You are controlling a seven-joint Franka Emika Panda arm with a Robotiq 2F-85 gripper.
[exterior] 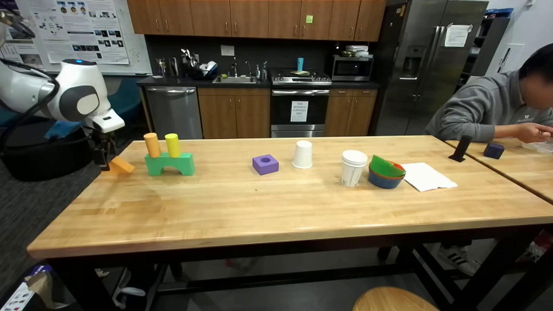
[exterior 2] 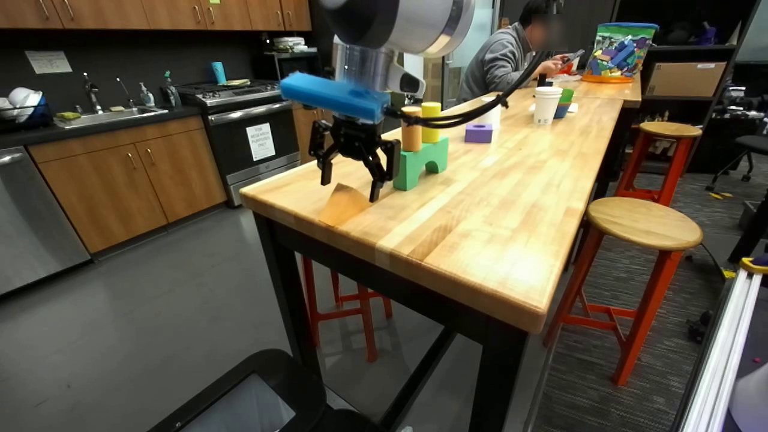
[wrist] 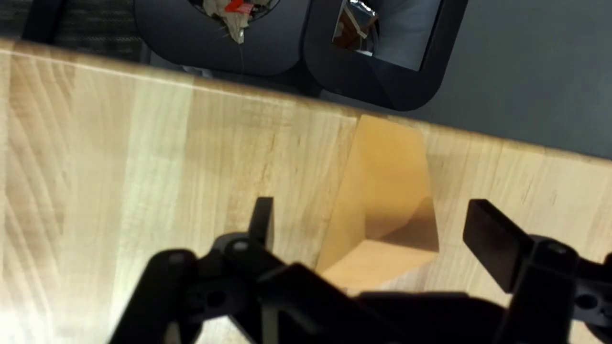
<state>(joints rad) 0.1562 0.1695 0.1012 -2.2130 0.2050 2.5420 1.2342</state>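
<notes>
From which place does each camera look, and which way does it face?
Exterior view: beside a long side of the table, facing the oven; the arm shows at the edge.
Exterior view: off the table's short end, looking along it; arm and open gripper show.
Wrist view: mounted above the gripper, looking down at the orange block; the gripper's fingers show.
Both exterior views show the green block.
</notes>
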